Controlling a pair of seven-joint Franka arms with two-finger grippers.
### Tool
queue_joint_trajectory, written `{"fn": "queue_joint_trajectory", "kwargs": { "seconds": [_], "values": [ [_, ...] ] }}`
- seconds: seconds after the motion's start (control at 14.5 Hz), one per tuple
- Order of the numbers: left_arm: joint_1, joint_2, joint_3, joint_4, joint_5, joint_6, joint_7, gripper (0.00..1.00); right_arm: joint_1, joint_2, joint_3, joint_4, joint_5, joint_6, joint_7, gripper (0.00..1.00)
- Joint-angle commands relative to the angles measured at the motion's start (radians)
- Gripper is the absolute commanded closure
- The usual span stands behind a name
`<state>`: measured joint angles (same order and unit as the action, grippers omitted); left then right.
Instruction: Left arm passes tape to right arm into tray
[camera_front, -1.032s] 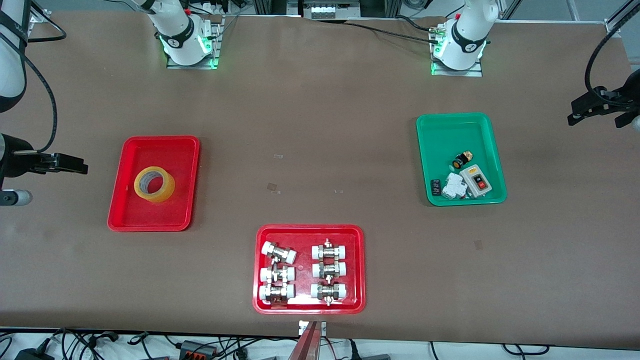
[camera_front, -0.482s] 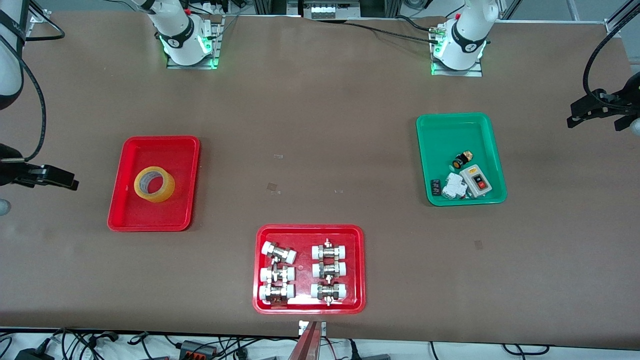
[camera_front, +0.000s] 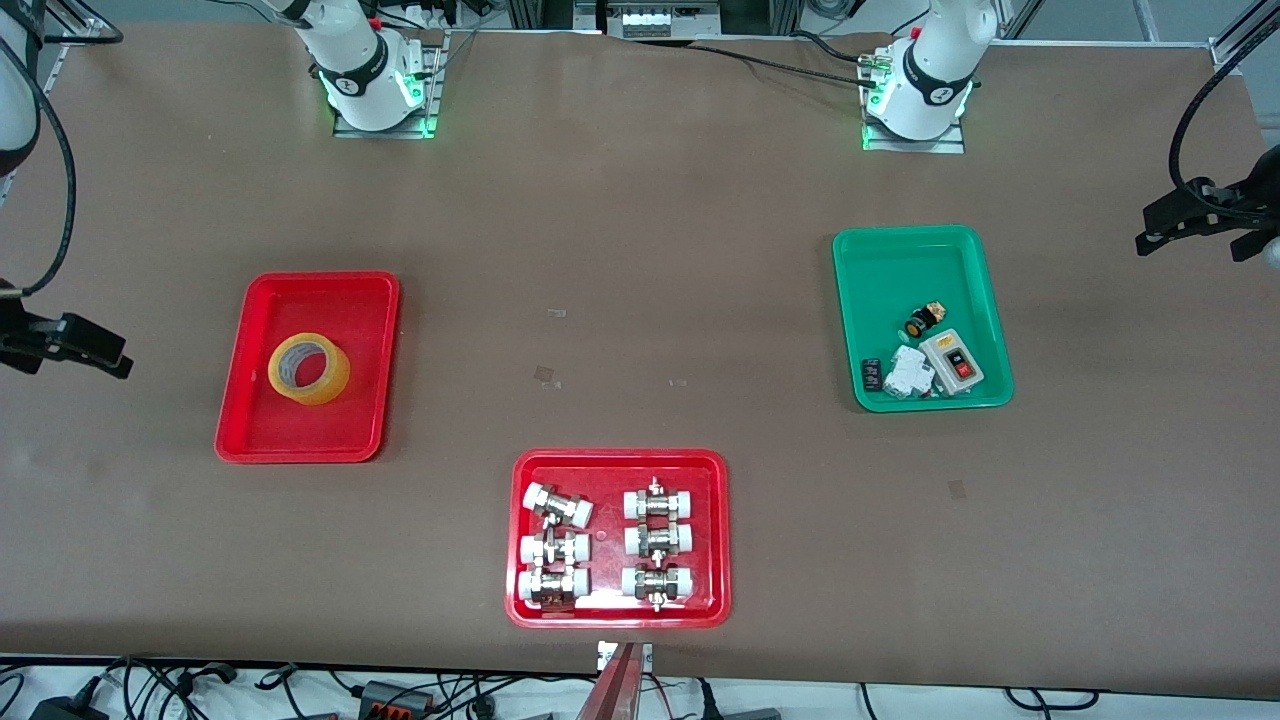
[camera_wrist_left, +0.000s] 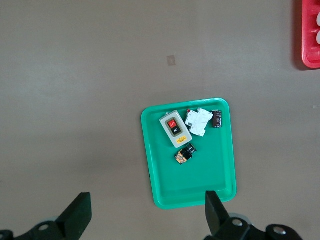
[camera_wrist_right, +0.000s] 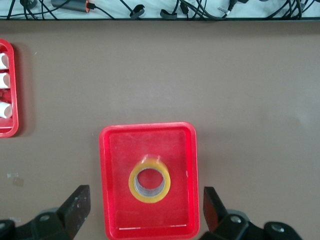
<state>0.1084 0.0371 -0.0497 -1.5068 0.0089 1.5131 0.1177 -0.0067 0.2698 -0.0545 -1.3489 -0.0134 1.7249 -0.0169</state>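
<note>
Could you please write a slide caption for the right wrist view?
Yellow tape roll lying flat in the small red tray, framed by the right gripper with its jaws open above.

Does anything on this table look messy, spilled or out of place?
Nothing is spilled or damaged. The tape lies in its tray. In the wider red tray, one fitting sits askew beside five tidy ones. Both open grippers, left and right, hold nothing.

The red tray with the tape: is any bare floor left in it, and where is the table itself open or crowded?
The tray has bare floor all round the tape, spread fairly evenly. The table lies open between this tray and the green tray. The fittings tray is packed. Both grippers, right and left, hang open at the table's ends.
</note>
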Motion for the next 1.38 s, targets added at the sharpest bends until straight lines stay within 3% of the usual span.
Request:
{"fn": "queue_joint_trajectory", "kwargs": {
  "seconds": [0.0,0.21,0.48,0.69,1.31],
  "values": [
    [0.007,0.017,-0.002,0.037,-0.010,-0.025,0.003,0.00,0.017,-0.069,-0.022,-0.093,-0.002,0.033,-0.014,0.00],
    [0.007,0.017,-0.002,0.037,-0.010,-0.025,0.002,0.00,0.019,-0.081,-0.021,-0.107,-0.002,0.029,-0.015,0.00],
    [0.007,0.017,-0.002,0.037,-0.010,-0.025,0.002,0.00,0.021,-0.210,-0.021,-0.310,-0.002,0.103,-0.015,0.00],
    [0.007,0.017,-0.002,0.037,-0.010,-0.025,0.002,0.00,0.022,-0.257,-0.019,-0.372,0.000,0.094,-0.014,0.00],
    [0.005,0.017,-0.002,0.037,-0.010,-0.025,0.002,0.00,0.024,-0.273,-0.015,-0.371,0.007,0.059,-0.028,0.00]
  ]
}}
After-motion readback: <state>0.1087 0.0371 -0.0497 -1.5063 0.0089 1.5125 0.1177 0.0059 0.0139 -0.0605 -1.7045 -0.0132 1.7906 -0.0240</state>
